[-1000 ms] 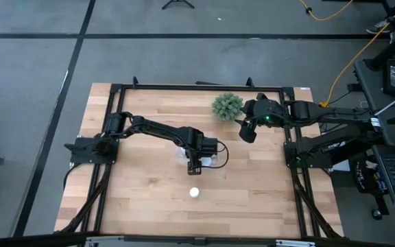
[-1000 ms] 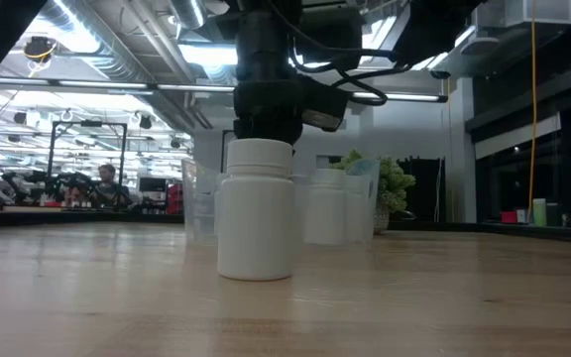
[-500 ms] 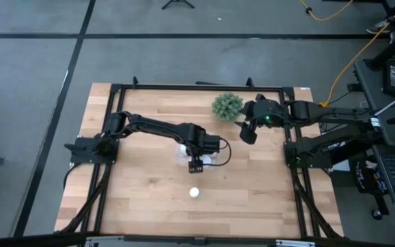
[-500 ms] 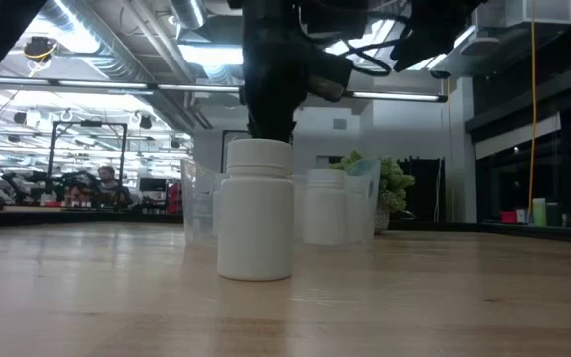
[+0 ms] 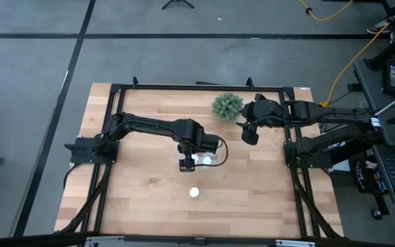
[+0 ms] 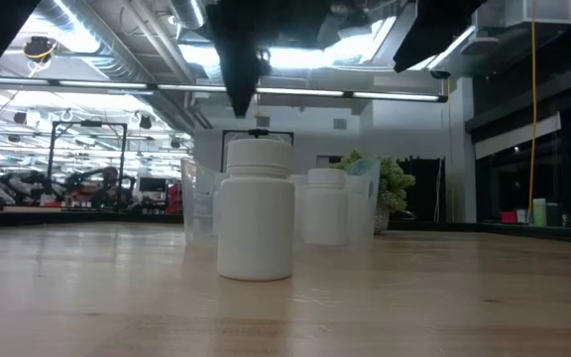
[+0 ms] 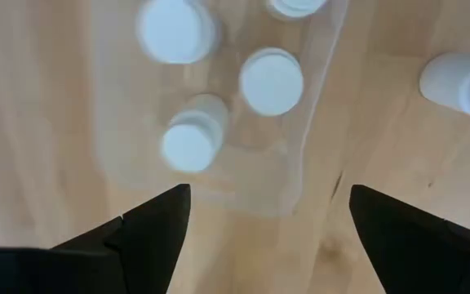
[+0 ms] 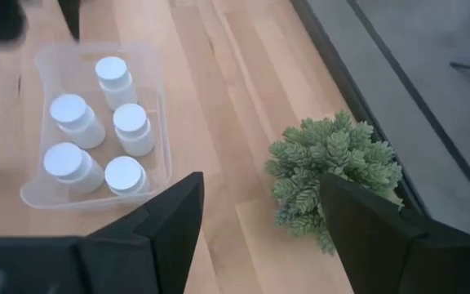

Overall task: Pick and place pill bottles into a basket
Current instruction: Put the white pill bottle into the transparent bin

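Note:
The clear basket (image 8: 96, 122) stands on the table near the middle and holds several upright white pill bottles (image 8: 133, 126). It also shows in the left wrist view (image 7: 300, 155) and the high view (image 5: 203, 159). One more pill bottle (image 5: 194, 193) stands alone on its base, nearer the front edge, and shows large in the low view (image 6: 256, 210). My left gripper (image 5: 186, 164) hangs open and empty above the basket's near left side (image 7: 268, 196). My right gripper (image 5: 248, 135) waits open and empty beside the plant.
A green spiky plant (image 5: 227, 106) stands at the far side of the table, right of the middle, close to my right gripper; it also shows in the right wrist view (image 8: 337, 167). A black frame (image 5: 197, 87) runs around the table. Bare wood lies around the lone bottle.
My left gripper has risen from just over the basket and gone a little toward the table's left edge. The lone bottle and the basket have stayed where they were.

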`<control>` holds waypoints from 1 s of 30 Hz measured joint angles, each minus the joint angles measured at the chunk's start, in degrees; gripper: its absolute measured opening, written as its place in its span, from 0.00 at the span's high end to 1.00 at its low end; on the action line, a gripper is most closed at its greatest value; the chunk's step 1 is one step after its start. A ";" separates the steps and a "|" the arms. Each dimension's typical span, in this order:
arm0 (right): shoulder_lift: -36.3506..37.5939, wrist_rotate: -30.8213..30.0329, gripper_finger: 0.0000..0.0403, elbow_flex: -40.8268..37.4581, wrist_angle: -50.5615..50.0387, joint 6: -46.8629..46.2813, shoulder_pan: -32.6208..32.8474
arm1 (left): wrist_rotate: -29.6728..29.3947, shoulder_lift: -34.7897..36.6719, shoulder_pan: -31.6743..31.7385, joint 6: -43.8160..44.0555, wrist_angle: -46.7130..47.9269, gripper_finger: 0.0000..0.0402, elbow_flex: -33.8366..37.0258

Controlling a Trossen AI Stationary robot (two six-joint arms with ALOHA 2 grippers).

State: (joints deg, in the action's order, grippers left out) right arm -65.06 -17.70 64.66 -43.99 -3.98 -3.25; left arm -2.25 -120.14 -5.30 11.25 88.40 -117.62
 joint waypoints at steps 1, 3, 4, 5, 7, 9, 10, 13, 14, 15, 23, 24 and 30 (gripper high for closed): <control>0.00 -0.02 0.39 0.00 -0.01 0.50 0.00 | -1.00 0.18 -0.02 0.18 1.18 0.19 -1.43; 0.00 0.00 0.39 0.00 0.00 1.38 0.00 | -3.03 0.95 -0.05 0.44 1.65 0.18 -4.13; 0.00 0.00 0.39 0.00 0.00 1.50 0.00 | -3.89 1.63 -0.03 0.75 1.48 0.18 -5.26; 0.00 -0.02 0.39 0.00 0.02 1.52 0.00 | -4.54 2.58 -0.02 1.12 1.58 0.18 -6.36; 0.00 -0.02 0.39 0.00 0.00 1.57 -0.02 | -6.15 4.42 -0.02 1.30 1.72 0.18 -8.91; 0.00 -0.02 0.39 0.00 0.00 1.63 -0.02 | -6.90 6.45 -0.02 0.12 1.71 0.18 -11.11; 0.00 -0.02 0.39 0.00 0.02 1.61 -0.01 | -6.96 7.42 -0.02 -1.60 1.63 0.19 -12.10; 0.00 -0.02 0.39 0.00 0.54 1.66 0.00 | -7.28 11.04 0.07 -7.44 1.48 0.19 -13.64; 0.00 -0.03 0.39 0.00 1.25 1.70 0.00 | -7.30 12.20 0.09 -7.34 1.10 0.18 -13.66; 0.00 -0.04 0.39 0.00 2.02 1.93 -0.02 | -7.55 13.19 0.13 -6.72 0.17 0.18 -13.66; 0.00 12.37 0.39 0.00 12.82 12.07 0.09 | -22.26 21.66 0.15 2.24 -2.84 0.19 -13.12; 0.00 14.42 0.39 0.00 14.17 12.95 0.14 | -23.19 23.09 0.15 2.26 -3.11 0.19 -12.74; 0.00 15.86 0.39 0.00 20.24 13.52 0.09 | -24.15 33.99 0.17 -0.52 -5.11 0.18 -6.79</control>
State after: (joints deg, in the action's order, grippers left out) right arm -65.06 -1.84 64.66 -23.74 9.54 -3.16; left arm -26.39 -86.15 -5.13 10.73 83.29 -124.41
